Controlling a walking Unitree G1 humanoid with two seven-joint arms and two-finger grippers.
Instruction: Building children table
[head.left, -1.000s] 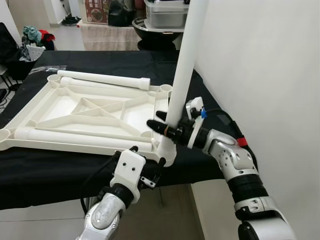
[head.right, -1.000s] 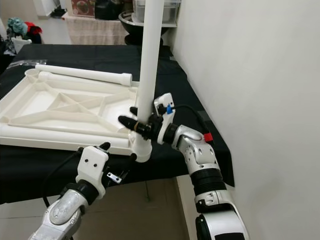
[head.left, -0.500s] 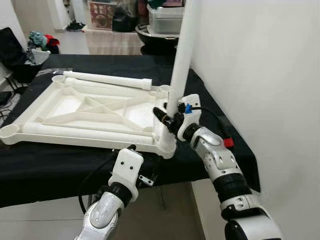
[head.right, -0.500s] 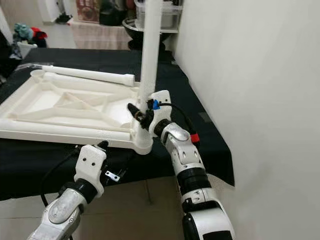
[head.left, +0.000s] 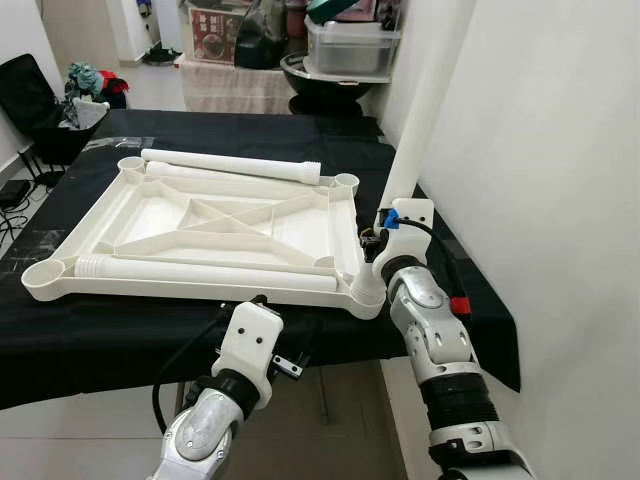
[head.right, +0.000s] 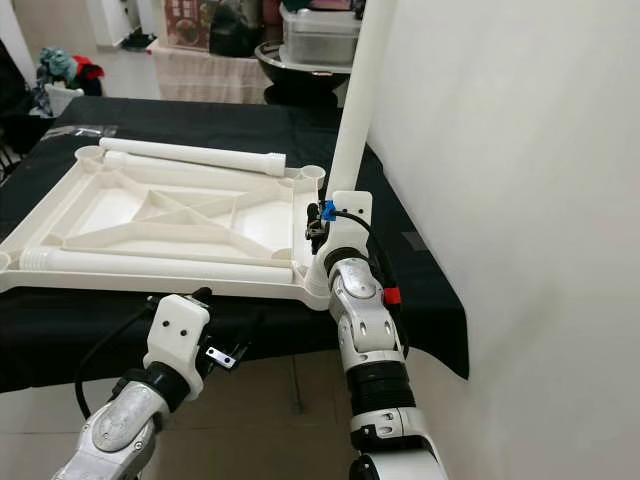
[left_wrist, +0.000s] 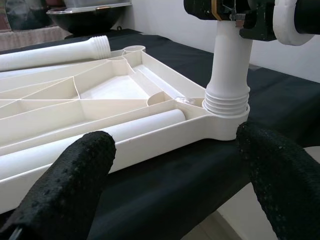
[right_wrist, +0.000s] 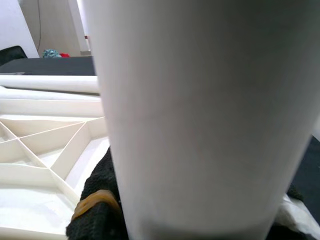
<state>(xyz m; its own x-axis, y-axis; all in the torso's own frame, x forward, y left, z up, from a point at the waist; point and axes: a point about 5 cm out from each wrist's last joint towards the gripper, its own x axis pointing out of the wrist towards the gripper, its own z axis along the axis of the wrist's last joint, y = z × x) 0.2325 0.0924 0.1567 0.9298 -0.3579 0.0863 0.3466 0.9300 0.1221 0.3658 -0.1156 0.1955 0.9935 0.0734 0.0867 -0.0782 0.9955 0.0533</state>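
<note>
The white children's tabletop (head.left: 215, 222) lies upside down on a black-covered table (head.left: 120, 330). A long white leg (head.left: 415, 130) stands with its ribbed end (left_wrist: 227, 97) in the near right corner socket (head.left: 368, 292) and leans right towards the wall. My right gripper (head.left: 372, 240) is shut on this leg just above the socket. Three more white legs lie flat, two along the far rim (head.left: 230, 164) and one along the near rim (head.left: 205, 272). My left gripper (head.left: 292, 352) hangs open below the table's front edge, its fingers (left_wrist: 65, 180) spread wide and holding nothing.
A white wall (head.left: 540, 150) runs close along the right of the table. Behind the table stand a dark bowl (head.left: 320, 75), a grey lidded box (head.left: 350, 45) and a covered bench. A black chair with clothes (head.left: 60, 100) is at far left. Tiled floor lies below.
The upright leg's lower end has stayed in the corner socket, and the leg now leans right. My right gripper stayed shut on it. The head camera shifted.
</note>
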